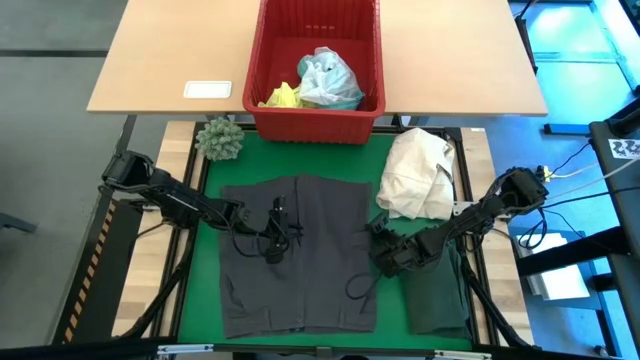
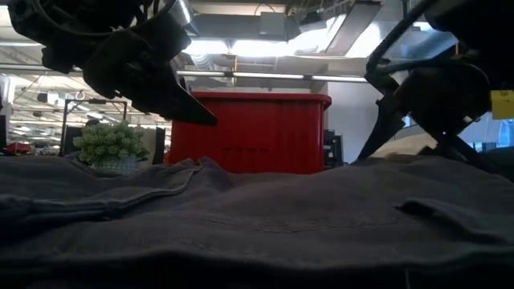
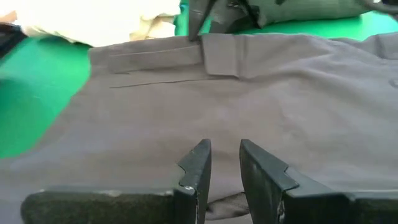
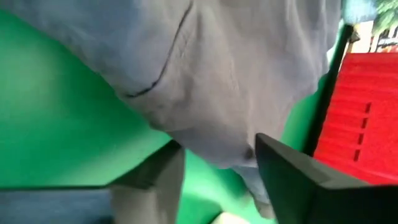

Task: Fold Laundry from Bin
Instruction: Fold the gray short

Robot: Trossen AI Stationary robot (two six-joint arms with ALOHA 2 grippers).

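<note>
I have the grey garment (image 1: 300, 255) spread flat on the green mat (image 1: 395, 165), with both arms down over it. My left gripper (image 1: 281, 232) sits over the upper middle of the cloth. In its wrist view its fingers (image 3: 198, 168) stand a narrow gap apart with a little fold of grey fabric showing low down between them — whether that fold is actually pinched I cannot tell. Ahead of those fingers the grey cloth runs out to a hem and a flap, and past that lies the cream-white bundle (image 1: 420, 172).

My right gripper (image 1: 384, 256) is at the garment's right edge, just off the cloth's side. Its wrist view shows the fingers (image 4: 292, 180) spread apart, a bulge of grey fabric hanging into the gap between them over the green mat. The cloth sits between the fingers, but neither one is plainly pressed onto it, so I would not call it a hold.

Beyond the right gripper, toward the far end of the table, stands the red bin (image 1: 318, 70), holding a light turquoise-blue piece (image 1: 328, 80) and a bright yellow one (image 1: 283, 96). Just under the right arm, beside the grey garment, lies the dark green-black garment (image 1: 440, 295). The small spiky green ball (image 1: 219, 138) rests at the mat's far corner — beyond my left gripper, next to the bin.
</note>
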